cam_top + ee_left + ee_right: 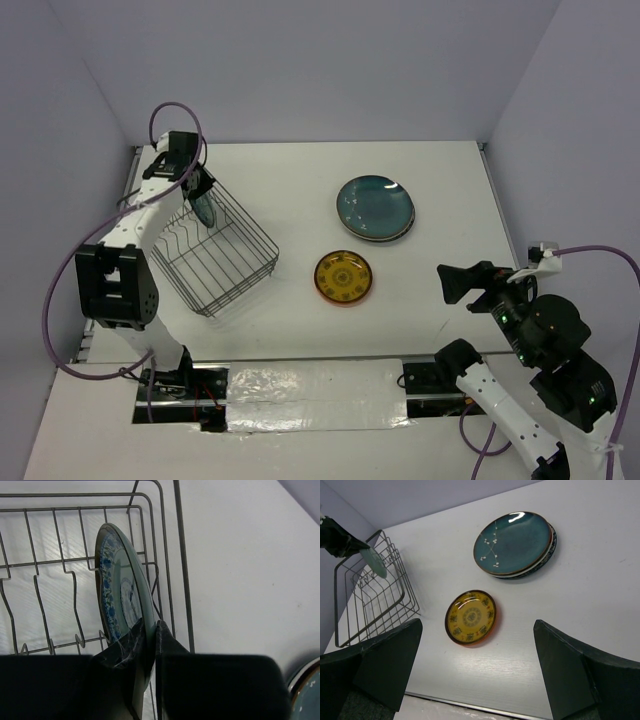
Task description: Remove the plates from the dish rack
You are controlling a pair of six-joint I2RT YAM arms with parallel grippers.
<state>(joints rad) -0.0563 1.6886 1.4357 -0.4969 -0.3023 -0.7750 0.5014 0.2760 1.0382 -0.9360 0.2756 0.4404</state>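
Left pincer [203,188] is over the far corner of the dish rack [215,255], and in the wrist view I see it [150,630] clenched on the rim of the small teal-patterned plate [120,580], one finger on each face. The plate stands on edge directly under the pincer, inside the rack, just beside the end wires [182,555]. I can't tell whether its lower edge rests on the rack's floor.

Over on my other side, the right pincer [455,282] hangs released above the worktop [300,180], jaws spread wide with nothing between them. Its wrist view [476,630] looks straight past the fingers [395,655] at the orange plate [471,617], which lies flat ahead of and below the pincer. Farther out from the pincer sits the dark teal plate [512,542], topping a short stack, with a blue-patterned rim peeking out beneath it.

From above, the orange plate [344,277] lies between the right pincer and the rack, and the dark teal plate [375,205] is beyond it, near but not touching it. Both are well apart from the left pincer, off to its right. From the right wrist I can also make out the rack [375,605] and the gripped plate [374,562] far off to its left.
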